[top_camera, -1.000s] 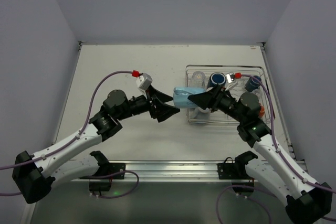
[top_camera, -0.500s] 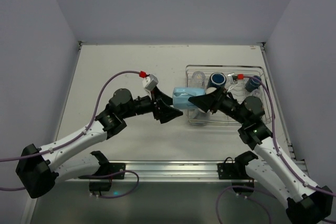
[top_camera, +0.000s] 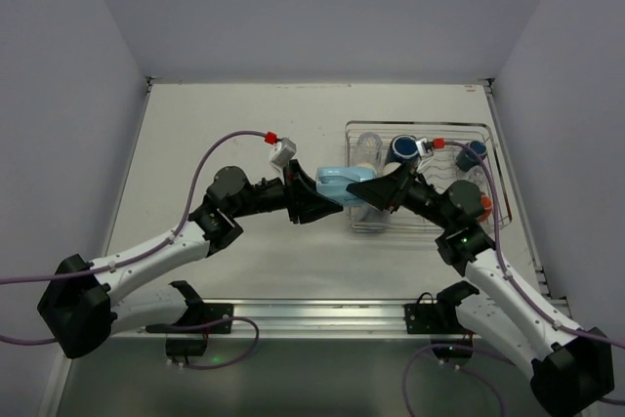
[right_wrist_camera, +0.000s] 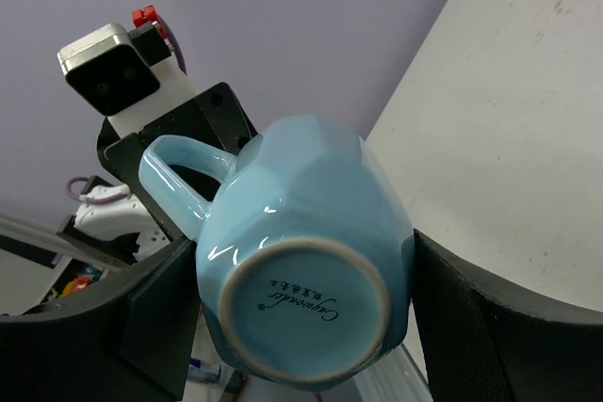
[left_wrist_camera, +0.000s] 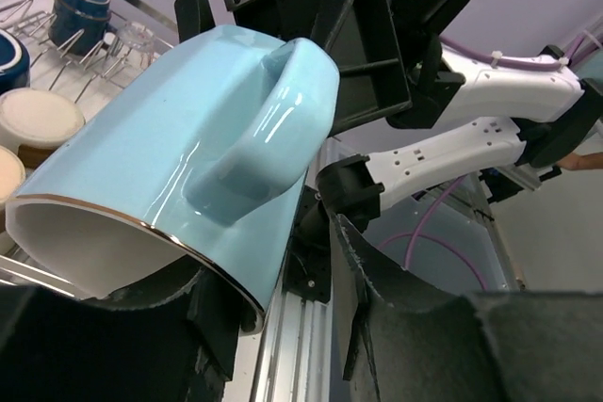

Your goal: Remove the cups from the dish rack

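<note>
Pale walls (top_camera: 293,7) enclose a cream table (top_camera: 244,124); right gripper (top_camera: 375,190) clasps the blue mug (top_camera: 342,183), grasp by left gripper (top_camera: 316,195) unclear.

Plain lavender walls (top_camera: 322,7) around cream tabletop (top_camera: 244,124)

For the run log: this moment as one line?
stage: mid-air handover | light blue mug: base end in right gripper | left gripper: at rim end, grip unclear

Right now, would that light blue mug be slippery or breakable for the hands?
Probably slippery: the light blue mug has a glossy, reflecting glaze. Likely stiff and breakable, as it looks ceramic. Its handle should stop it rolling far.
</note>
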You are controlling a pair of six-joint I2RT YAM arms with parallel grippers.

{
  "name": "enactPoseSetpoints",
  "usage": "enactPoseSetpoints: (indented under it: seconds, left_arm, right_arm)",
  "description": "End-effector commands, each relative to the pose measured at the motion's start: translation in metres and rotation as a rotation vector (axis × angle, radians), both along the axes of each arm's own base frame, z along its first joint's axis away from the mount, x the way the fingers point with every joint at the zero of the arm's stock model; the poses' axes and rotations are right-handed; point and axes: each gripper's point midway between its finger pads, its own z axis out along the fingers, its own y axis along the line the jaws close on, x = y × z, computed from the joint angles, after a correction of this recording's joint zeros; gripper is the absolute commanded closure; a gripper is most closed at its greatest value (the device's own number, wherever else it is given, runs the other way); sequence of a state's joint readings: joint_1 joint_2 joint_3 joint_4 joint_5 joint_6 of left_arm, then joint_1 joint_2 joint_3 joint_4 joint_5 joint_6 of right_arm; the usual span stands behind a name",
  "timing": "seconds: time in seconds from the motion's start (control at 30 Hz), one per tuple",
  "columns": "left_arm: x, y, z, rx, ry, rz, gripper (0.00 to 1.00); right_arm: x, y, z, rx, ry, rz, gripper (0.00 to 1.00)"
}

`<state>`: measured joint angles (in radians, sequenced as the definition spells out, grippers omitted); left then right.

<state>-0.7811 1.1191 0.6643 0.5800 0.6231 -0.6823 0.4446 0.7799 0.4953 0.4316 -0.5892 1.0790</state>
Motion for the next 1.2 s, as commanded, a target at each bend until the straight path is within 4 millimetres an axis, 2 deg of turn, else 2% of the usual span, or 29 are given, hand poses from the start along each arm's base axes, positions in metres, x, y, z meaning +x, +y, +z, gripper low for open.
enactPoseSetpoints:
  seconds: [0.0, 0.03, 0.13, 0.17, 0.2, 0.23, 0.27, 0.3, 0.37, 0.4, 0.43, 0.63, 0.7, 0.73, 0.77, 0.8, 0.83, 0.87, 0.9, 0.93, 0.97, 1.0, 1.03, 1.07, 1.1, 1.13, 1.17]
  left_arm:
    - [-0.005, -0.001, 0.025, -0.088, -0.059, -0.031, 0.62]
    - [-0.003, -0.002, 0.025, -0.088, -0.057, -0.024, 0.73]
    - [0.003, -0.002, 0.026, -0.091, -0.052, 0.005, 0.95]
    - [0.003, -0.002, 0.027, -0.094, -0.054, 0.009, 1.00]
    - [0.005, -0.001, 0.028, -0.100, -0.057, 0.020, 1.00]
    - [0.004, 0.001, 0.033, -0.112, -0.068, 0.030, 1.00]
    - [0.003, 0.004, 0.034, -0.118, -0.074, 0.036, 1.00]
    - [0.004, 0.007, 0.039, -0.137, -0.087, 0.056, 1.00]
    - [0.001, 0.015, 0.047, -0.160, -0.117, 0.086, 1.00]
    - [0.003, 0.018, 0.047, -0.161, -0.125, 0.106, 1.00]
    - [0.001, 0.023, 0.052, -0.173, -0.139, 0.118, 1.00]
    - [-0.009, 0.034, 0.051, -0.183, -0.161, 0.128, 1.00]
    - [-0.004, 0.038, 0.051, -0.175, -0.155, 0.167, 1.00]
    - [0.002, 0.040, 0.040, -0.114, -0.143, 0.205, 1.00]
    - [0.010, 0.042, 0.049, -0.092, -0.151, 0.245, 1.00]
    - [0.027, 0.048, 0.029, 0.015, -0.120, 0.339, 1.00]
    - [0.035, 0.052, 0.029, 0.053, -0.119, 0.386, 1.00]
    - [0.043, 0.057, 0.046, 0.071, -0.135, 0.437, 1.00]
    - [0.057, 0.068, 0.027, 0.180, -0.087, 0.520, 1.00]
    - [0.071, 0.074, 0.022, 0.238, -0.092, 0.566, 1.00]
    - [0.079, 0.080, 0.031, 0.271, -0.088, 0.600, 1.00]
    - [0.088, 0.091, 0.012, 0.369, -0.037, 0.645, 1.00]
    - [0.110, 0.105, 0.001, 0.425, 0.007, 0.702, 1.00]
    - [0.121, 0.113, 0.007, 0.433, 0.020, 0.728, 1.00]
    - [0.129, 0.124, -0.003, 0.484, 0.054, 0.748, 1.00]
    - [0.153, 0.146, -0.018, 0.544, 0.098, 0.822, 1.00]
    - [0.166, 0.156, -0.013, 0.570, 0.099, 0.871, 1.00]
  right_arm:
    - [-0.009, 0.002, 0.025, 0.100, -0.086, 0.047, 0.94]
    - [-0.009, 0.003, 0.021, 0.101, -0.075, 0.053, 0.94]
    - [-0.009, 0.004, 0.017, 0.114, -0.066, 0.060, 0.94]
    - [-0.009, 0.004, 0.016, 0.113, -0.065, 0.060, 0.88]
    - [-0.009, 0.004, 0.014, 0.110, -0.059, 0.061, 0.79]
    - [-0.009, 0.005, 0.013, 0.110, -0.056, 0.061, 0.66]
    - [-0.008, 0.004, 0.012, 0.107, -0.056, 0.056, 0.35]
    - [-0.006, 0.004, 0.010, 0.107, -0.051, 0.043, 0.22]
    - [-0.004, 0.003, 0.007, 0.103, -0.045, 0.030, 0.04]
    - [-0.004, 0.003, 0.010, 0.101, -0.053, 0.032, 0.01]
    - [-0.003, 0.002, 0.010, 0.098, -0.054, 0.027, 0.01]
    - [-0.001, 0.002, 0.022, 0.111, -0.064, 0.012, 0.01]
    - [0.001, 0.000, 0.026, 0.117, -0.069, 0.000, 0.01]
    - [0.001, 0.000, 0.027, 0.114, -0.070, -0.007, 0.01]
    - [0.007, -0.002, 0.020, 0.088, -0.055, -0.041, 0.01]
    - [0.010, -0.004, 0.018, 0.076, -0.056, -0.063, 0.01]
    - [0.011, -0.007, 0.017, 0.057, -0.073, -0.090, 0.01]
    - [0.015, -0.009, 0.006, 0.024, -0.041, -0.115, 0.01]
    - [0.020, -0.014, 0.003, 0.011, -0.036, -0.158, 0.01]
    - [0.022, -0.016, 0.001, -0.003, -0.035, -0.174, 0.01]
    - [0.021, -0.018, -0.003, -0.035, -0.052, -0.189, 0.01]
    - [0.021, -0.020, -0.004, -0.050, -0.064, -0.200, 0.01]
    - [0.020, -0.021, -0.006, -0.068, -0.073, -0.199, 0.01]
    - [0.017, -0.023, -0.011, -0.104, -0.075, -0.199, 0.01]
    - [0.017, -0.025, -0.010, -0.122, -0.084, -0.206, 0.01]
    - [0.017, -0.026, -0.013, -0.147, -0.082, -0.212, 0.01]
    - [0.016, -0.028, -0.024, -0.204, -0.069, -0.210, 0.01]
